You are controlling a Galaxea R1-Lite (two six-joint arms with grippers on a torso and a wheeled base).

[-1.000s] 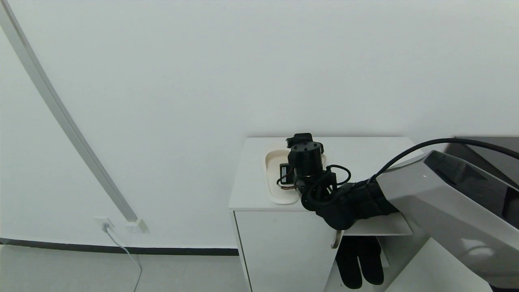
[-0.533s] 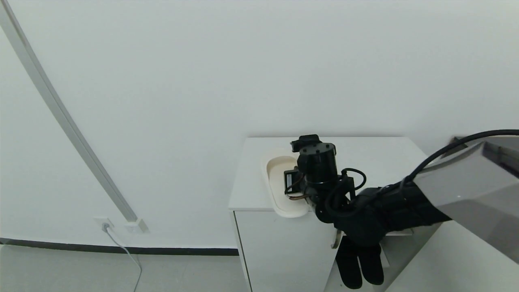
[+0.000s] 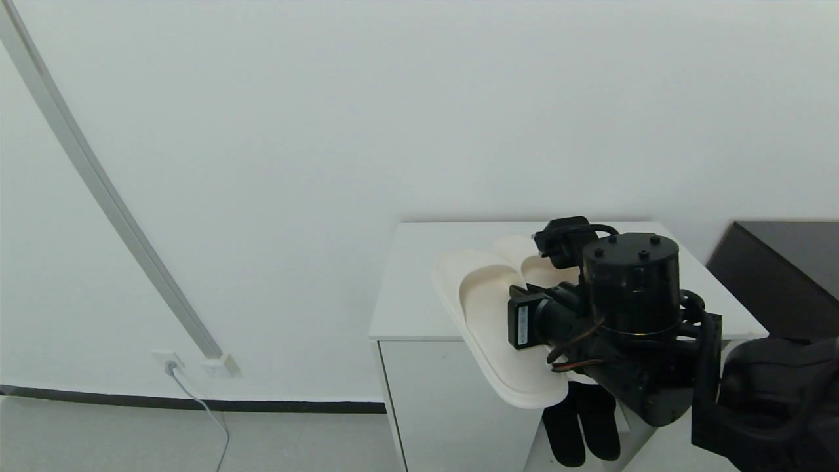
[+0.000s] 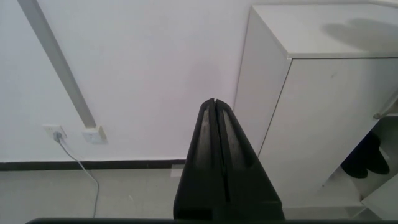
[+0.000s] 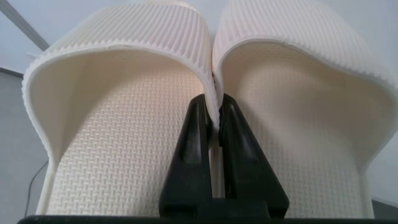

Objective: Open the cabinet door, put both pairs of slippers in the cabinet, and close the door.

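A pair of white slippers (image 3: 485, 308) hangs in the air in front of the white cabinet (image 3: 452, 393), tilted, just off its top front edge. My right gripper (image 5: 216, 121) is shut on the two inner strap edges of the white slippers (image 5: 124, 137), pinching both together. A pair of black slippers (image 3: 583, 432) stands inside the cabinet's open right compartment, also seen in the left wrist view (image 4: 367, 163). My left gripper (image 4: 214, 109) is shut on nothing, low and to the left of the cabinet, pointing at the wall.
The cabinet top (image 3: 419, 288) is bare on its left part. A wall socket with a cable (image 3: 172, 364) and a slanted white conduit (image 3: 98, 183) are on the wall at left. A dark surface (image 3: 786, 255) lies right of the cabinet.
My right gripper has lifted the white slippers off the cabinet top and drawn them forward and to the right, toward the camera. The black slippers have stayed put.
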